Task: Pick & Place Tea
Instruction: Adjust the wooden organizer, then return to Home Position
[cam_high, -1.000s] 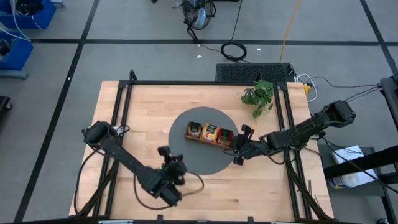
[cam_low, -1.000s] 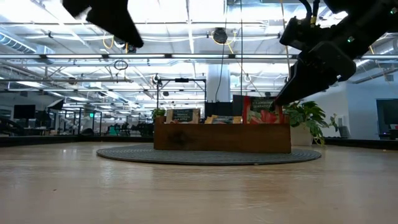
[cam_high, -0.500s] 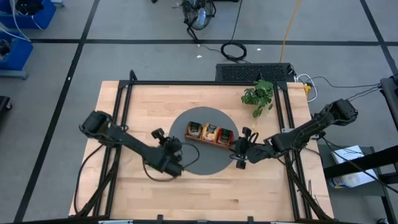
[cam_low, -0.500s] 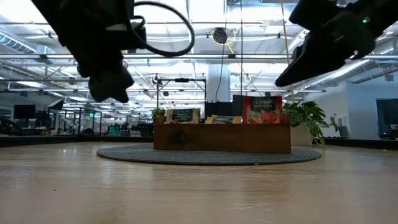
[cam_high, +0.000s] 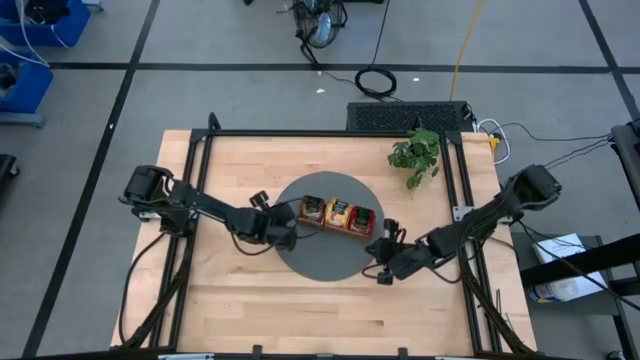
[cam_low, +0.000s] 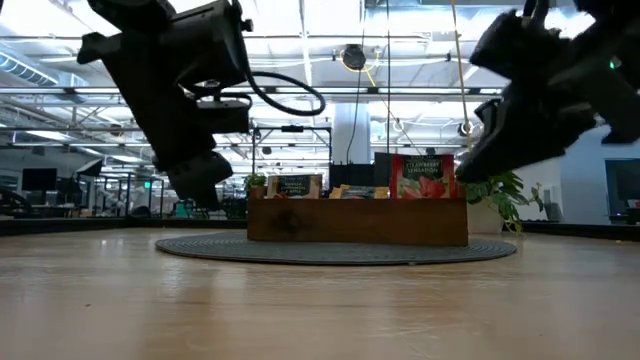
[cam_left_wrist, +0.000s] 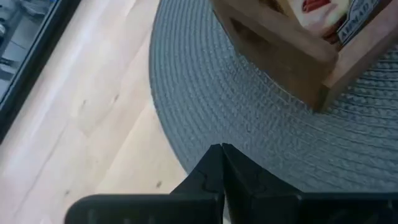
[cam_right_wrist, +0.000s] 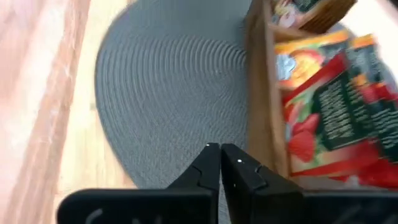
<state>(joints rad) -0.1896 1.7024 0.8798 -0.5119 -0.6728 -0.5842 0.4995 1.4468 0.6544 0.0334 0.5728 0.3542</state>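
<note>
Since every tea sachet (cam_high: 339, 213) in view already stands on edge in the wooden tray (cam_high: 336, 226), the question for the next move is which hand sits closer to it and from which side. The tray lies on the round grey mat (cam_high: 322, 262) in the middle of the worktop (cam_high: 230, 160), its long axis running from the left-rear toward the right-front, three compartments in a row. The left hand (cam_high: 283, 238) hovers over the mat's left edge, just beside the tray's left end, fingers pressed together and holding nothing. From its own wrist camera the tray's corner (cam_left_wrist: 323, 68) lies ahead of the closed fingertips (cam_left_wrist: 222, 151), with bare mat between. The right hand (cam_high: 384, 262) hangs near the tray's right end, a little toward the front, also pinched shut and empty; its wrist view shows the red sachets (cam_right_wrist: 329, 118) leaning in the end compartment off to one side. Both hands are about equally near, each to its own end. No loose sachet shows on the mat or worktop, so I judge the placing done or nearly so.
</note>
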